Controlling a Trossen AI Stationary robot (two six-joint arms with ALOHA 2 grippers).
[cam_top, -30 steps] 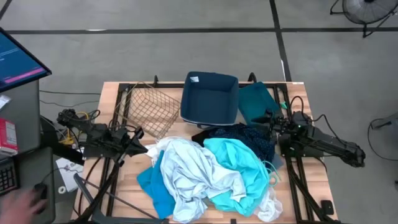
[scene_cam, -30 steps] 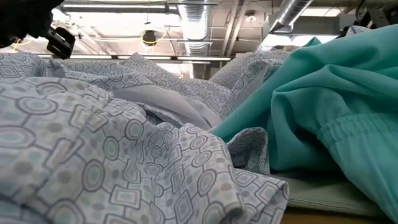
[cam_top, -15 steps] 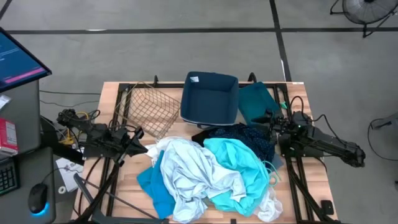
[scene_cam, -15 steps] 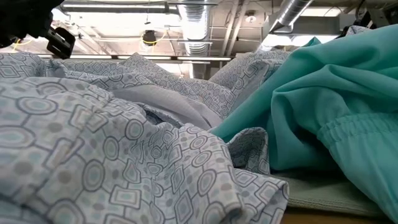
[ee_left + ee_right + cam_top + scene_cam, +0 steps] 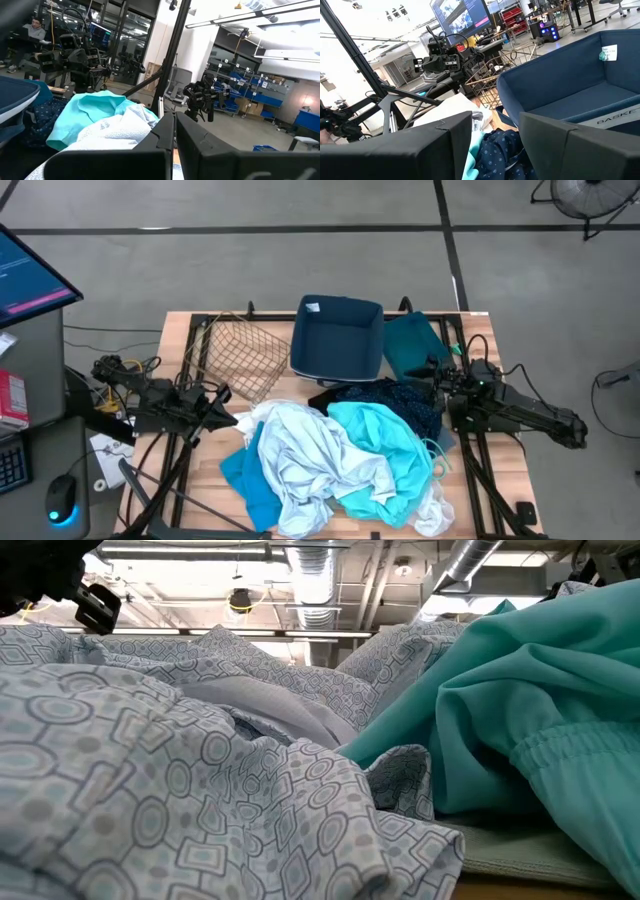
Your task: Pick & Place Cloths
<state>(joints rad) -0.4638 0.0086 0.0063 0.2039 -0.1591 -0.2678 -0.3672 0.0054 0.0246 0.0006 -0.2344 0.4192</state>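
A heap of cloths lies on the near half of the table: a pale white-blue patterned cloth (image 5: 300, 452) (image 5: 180, 770), a bright turquoise cloth (image 5: 380, 442) (image 5: 520, 710), a navy dotted cloth (image 5: 400, 398) (image 5: 502, 150) and a black cloth (image 5: 333, 394). A grey-green cloth (image 5: 412, 343) lies flat to the right of the bin. My left gripper (image 5: 224, 392) (image 5: 174, 119) is shut and hovers at the heap's left edge. My right gripper (image 5: 440, 383) (image 5: 495, 122) is open at the heap's right edge, beside the navy cloth.
The dark blue fabric bin (image 5: 337, 337) (image 5: 570, 85) stands at the far middle of the table, and the brown wire basket (image 5: 235, 355) (image 5: 507, 60) lies tipped to its left. A desk with a monitor (image 5: 30, 275) and a mouse (image 5: 60, 505) stands left of the table.
Both arms and the cloths have kept still. A person's hand that lay at the mouse on the desk left of the table has drawn out of view.
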